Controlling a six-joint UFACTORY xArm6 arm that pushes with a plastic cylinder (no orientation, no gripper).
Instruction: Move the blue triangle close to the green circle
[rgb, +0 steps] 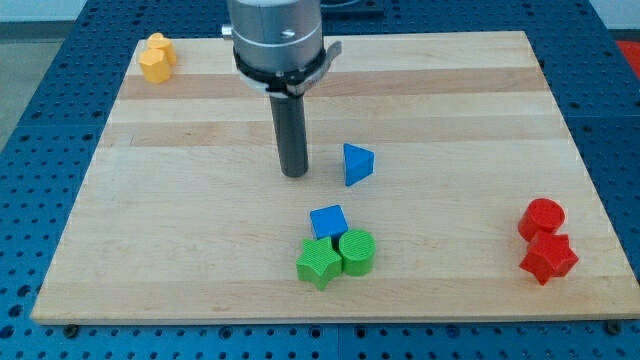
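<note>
The blue triangle (357, 164) lies on the wooden board near the middle, a little toward the view's top. The green circle (357, 251) sits lower down, below the triangle, touching a green star (318, 263) on its left and a blue cube (329, 221) just above it. My tip (294, 173) stands on the board just to the left of the blue triangle, with a small gap between them, and well above the green circle.
Two yellow blocks (156, 57) sit at the board's top left corner. A red circle (543, 217) and a red star (548, 259) sit at the right edge. The wooden board (180, 240) lies on a blue perforated table.
</note>
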